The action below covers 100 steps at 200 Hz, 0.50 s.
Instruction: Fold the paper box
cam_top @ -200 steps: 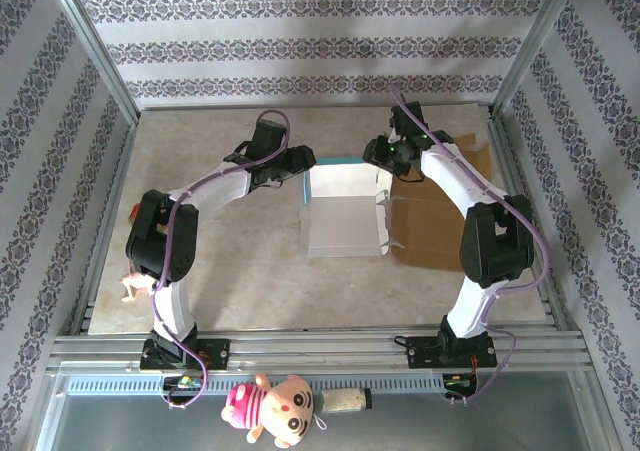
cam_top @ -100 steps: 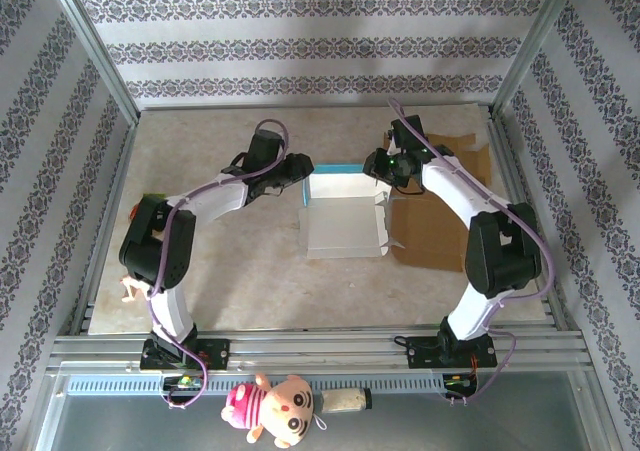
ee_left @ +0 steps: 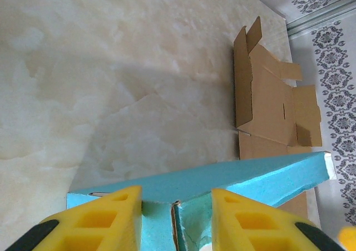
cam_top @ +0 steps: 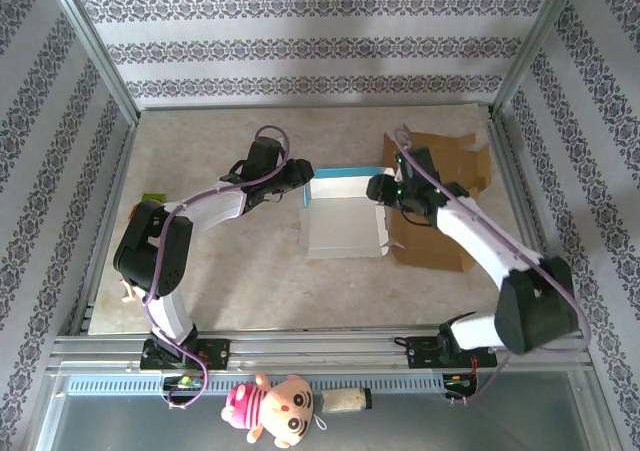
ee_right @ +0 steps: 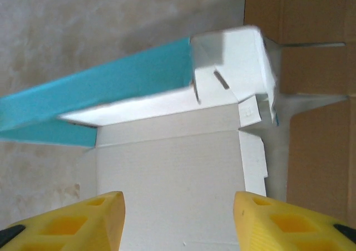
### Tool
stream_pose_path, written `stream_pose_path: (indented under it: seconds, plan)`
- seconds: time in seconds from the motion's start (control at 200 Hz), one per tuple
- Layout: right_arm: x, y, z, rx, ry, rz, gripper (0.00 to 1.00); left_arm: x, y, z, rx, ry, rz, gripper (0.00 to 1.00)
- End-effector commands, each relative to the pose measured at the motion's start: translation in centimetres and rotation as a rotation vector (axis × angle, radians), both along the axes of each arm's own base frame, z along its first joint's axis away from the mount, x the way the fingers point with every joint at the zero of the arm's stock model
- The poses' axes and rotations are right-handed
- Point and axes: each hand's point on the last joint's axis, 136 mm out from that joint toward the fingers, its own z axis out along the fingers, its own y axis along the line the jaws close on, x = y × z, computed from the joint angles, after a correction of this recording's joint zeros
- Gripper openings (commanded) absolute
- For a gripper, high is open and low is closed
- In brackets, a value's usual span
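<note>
Since a second ago the right arm's elbow has swung toward 5 o'clock, uncovering more of the cardboard [cam_top: 440,151], and the left arm has barely moved.

Top view: the paper box [cam_top: 345,226] lies open at the middle of the table [cam_top: 220,281], white floor up, teal far wall raised. The left end effector [cam_top: 303,181] sits at its 10 o'clock corner and the right end effector [cam_top: 375,189] at its 2 o'clock corner.

Left wrist view: the left end effector [ee_left: 175,206] is clamped on the box's teal corner, with cardboard at 2 o'clock.

Right wrist view: the right end effector [ee_right: 178,203] has its fingers apart above the white floor, gripping nothing. Cardboard runs along 3 o'clock.
</note>
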Motion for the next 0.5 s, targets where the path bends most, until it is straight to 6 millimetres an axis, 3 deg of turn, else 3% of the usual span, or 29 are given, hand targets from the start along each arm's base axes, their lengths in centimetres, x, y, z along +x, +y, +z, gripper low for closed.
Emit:
stream_pose_path:
  seconds: [0.0, 0.125, 0.235, 0.355, 0.495]
  plan:
    - [0.0, -0.6, -0.6, -0.013, -0.12, -0.052, 0.53, -1.5, -0.3, -2.6, 0.072, 0.079, -0.038, 0.33]
    - [1.2, 0.8, -2.8, 0.036, -0.119, -0.044, 0.52, -1.4, -0.2, -2.5, 0.08, 0.075, -0.034, 0.33]
    - [3.5, 1.7, -5.0, 0.007, -0.047, -0.044, 0.51, -1.3, -0.3, -2.3, 0.073, 0.071, -0.036, 0.33]
    - [5.8, 0.6, -6.1, -0.059, -0.064, -0.134, 0.52, -1.2, -0.3, -1.9, 0.074, 0.064, -0.036, 0.33]
    - [6.6, -1.2, -7.4, -0.143, -0.057, -0.218, 0.57, -1.2, -0.3, -1.7, 0.08, 0.058, -0.039, 0.33]
